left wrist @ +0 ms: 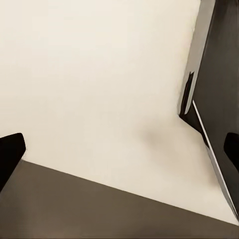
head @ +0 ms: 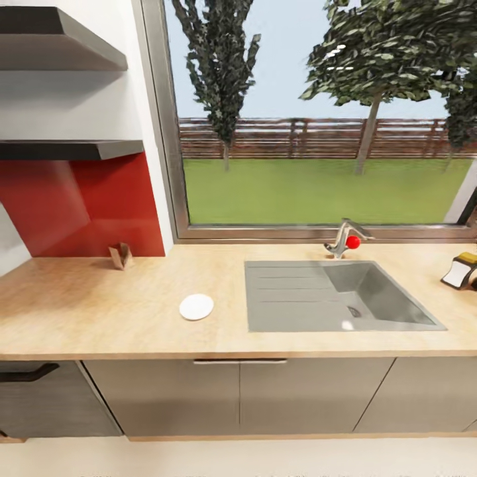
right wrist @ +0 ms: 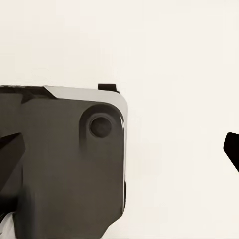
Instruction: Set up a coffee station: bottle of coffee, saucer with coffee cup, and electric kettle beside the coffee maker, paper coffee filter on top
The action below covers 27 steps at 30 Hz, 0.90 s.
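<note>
Saucer on countertop, left of sink

No text, label, brand, number or sign can be read on anything here.

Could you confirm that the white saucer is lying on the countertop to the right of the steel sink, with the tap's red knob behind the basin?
Not quite: the saucer lies on the countertop to the left of the steel sink, not to its right. The head view shows this. The rest holds: the tap's red knob does sit behind the basin.
</note>
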Available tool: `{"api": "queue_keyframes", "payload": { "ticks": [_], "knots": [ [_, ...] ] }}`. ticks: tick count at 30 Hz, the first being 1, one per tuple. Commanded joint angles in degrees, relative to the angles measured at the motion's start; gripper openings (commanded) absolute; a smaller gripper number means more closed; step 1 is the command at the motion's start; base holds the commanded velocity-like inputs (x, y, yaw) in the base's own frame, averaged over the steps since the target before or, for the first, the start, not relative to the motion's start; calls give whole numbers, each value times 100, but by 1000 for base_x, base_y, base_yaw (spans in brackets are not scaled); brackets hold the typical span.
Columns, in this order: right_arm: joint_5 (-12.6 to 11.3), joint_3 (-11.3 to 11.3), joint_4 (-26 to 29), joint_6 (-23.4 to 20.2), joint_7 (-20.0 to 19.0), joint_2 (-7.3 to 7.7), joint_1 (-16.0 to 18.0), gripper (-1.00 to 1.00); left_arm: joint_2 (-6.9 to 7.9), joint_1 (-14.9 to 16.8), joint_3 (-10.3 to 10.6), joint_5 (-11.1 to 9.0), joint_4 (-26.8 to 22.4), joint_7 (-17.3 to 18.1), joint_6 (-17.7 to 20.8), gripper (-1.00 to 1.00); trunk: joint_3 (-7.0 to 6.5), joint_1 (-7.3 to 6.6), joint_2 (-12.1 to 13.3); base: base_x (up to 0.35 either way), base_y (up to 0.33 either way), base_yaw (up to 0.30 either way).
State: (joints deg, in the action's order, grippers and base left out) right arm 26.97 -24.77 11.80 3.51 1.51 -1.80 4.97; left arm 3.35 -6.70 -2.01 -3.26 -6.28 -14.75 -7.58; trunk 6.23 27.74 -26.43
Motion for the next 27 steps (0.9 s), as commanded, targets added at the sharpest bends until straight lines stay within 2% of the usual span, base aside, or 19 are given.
{"api": "queue_keyframes", "payload": {
  "ticks": [1,11,18,20,27],
  "knots": [
    [54,-40,-2,19,16,-4,4,100,-1,-1,-17,-35,-11,7,-19,100,8,2,-10,-94,310,-21],
    [54,-36,-2,19,16,-4,4,100,-27,-5,-10,-33,-10,7,-33,100,4,2,-10,-128,298,-3],
    [54,-43,2,19,16,-4,4,100,-21,0,11,-18,-29,16,-37,100,4,2,-10,-125,33,0],
    [54,-46,7,19,16,-2,4,100,9,9,22,9,-174,23,-217,100,4,2,-10,-129,0,0],
    [55,-49,69,24,23,3,4,100,32,84,45,48,-359,32,-306,100,4,2,-10,-159,0,0]
  ]
}}
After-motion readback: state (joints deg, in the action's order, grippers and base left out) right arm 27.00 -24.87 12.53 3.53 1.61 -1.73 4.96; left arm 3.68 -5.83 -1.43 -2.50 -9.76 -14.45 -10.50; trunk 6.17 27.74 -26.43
